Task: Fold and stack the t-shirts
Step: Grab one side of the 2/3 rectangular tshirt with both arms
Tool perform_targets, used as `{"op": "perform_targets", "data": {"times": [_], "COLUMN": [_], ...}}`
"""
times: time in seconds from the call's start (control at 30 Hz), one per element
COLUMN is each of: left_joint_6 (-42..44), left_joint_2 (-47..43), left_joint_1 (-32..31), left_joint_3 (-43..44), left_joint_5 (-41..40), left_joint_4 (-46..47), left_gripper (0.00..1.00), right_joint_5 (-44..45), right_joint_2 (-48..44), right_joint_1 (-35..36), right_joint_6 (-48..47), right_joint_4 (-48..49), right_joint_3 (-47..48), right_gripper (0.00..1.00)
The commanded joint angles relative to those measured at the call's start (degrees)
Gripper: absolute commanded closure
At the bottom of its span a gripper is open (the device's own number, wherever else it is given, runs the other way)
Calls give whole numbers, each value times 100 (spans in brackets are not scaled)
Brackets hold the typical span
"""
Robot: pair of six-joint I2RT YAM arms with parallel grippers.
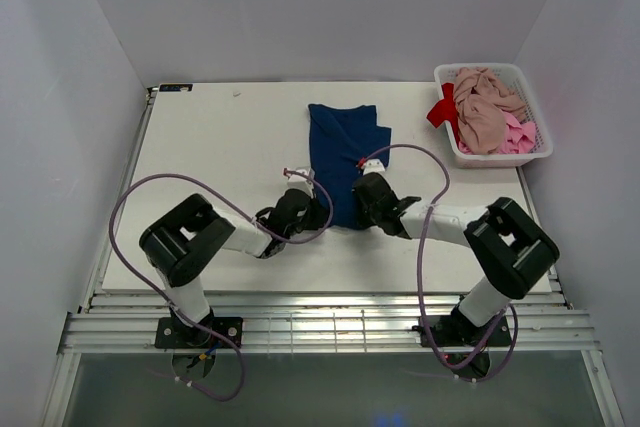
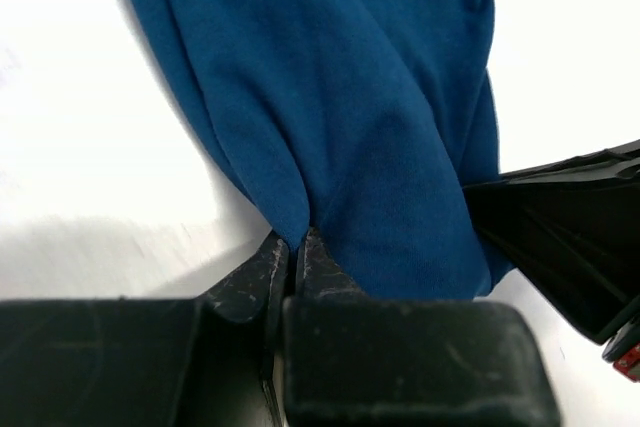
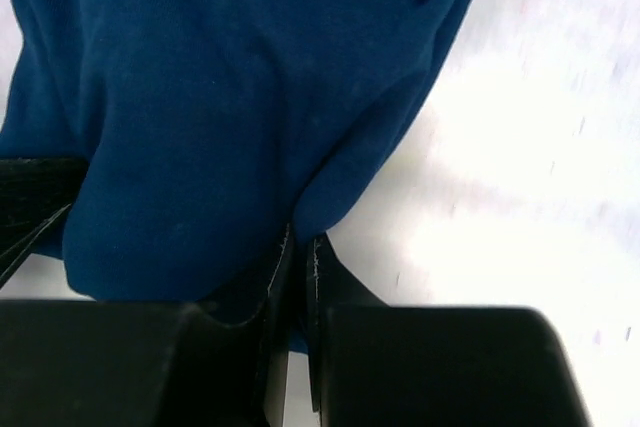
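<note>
A navy blue t-shirt (image 1: 343,152) lies lengthwise in the middle of the white table (image 1: 210,147), folded into a narrow strip. My left gripper (image 1: 322,214) is shut on its near left corner, the cloth (image 2: 340,117) pinched between the fingertips (image 2: 297,245). My right gripper (image 1: 362,209) is shut on the near right corner, blue fabric (image 3: 230,97) caught between its jaws (image 3: 300,244). In the left wrist view the right gripper's black finger (image 2: 560,237) shows at the right edge. Other t-shirts, dusty pink-beige (image 1: 482,107), bright pink (image 1: 518,137) and red (image 1: 443,110), lie heaped in the basket.
A white slotted plastic basket (image 1: 492,158) stands at the table's far right corner. Purple cables (image 1: 140,197) loop over both arms. White walls close in the table on three sides.
</note>
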Motion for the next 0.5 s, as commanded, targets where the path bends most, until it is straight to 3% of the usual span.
{"op": "perform_targets", "data": {"times": [0.0,0.27,0.47], "left_joint_6": [-386,-1581,-2294], "left_joint_2": [-167,-1380,-2819], "left_joint_1": [-596,-2231,-2987], "left_joint_3": [-756,-1803,-1514], "left_joint_5": [-178,-1154,-2568], "left_joint_4": [-1348,-1971,-3640], "left_gripper": [99,100,100], "right_joint_5": [295,972,1763], "right_joint_2": [-483,-1952,-2453], "right_joint_1": [470,2157,2932], "right_joint_6": [509,2056,2769], "right_joint_4": [-1105,-2134,-3327], "right_joint_3": [-628,-1456,-947], "right_gripper": [92,92,92]}}
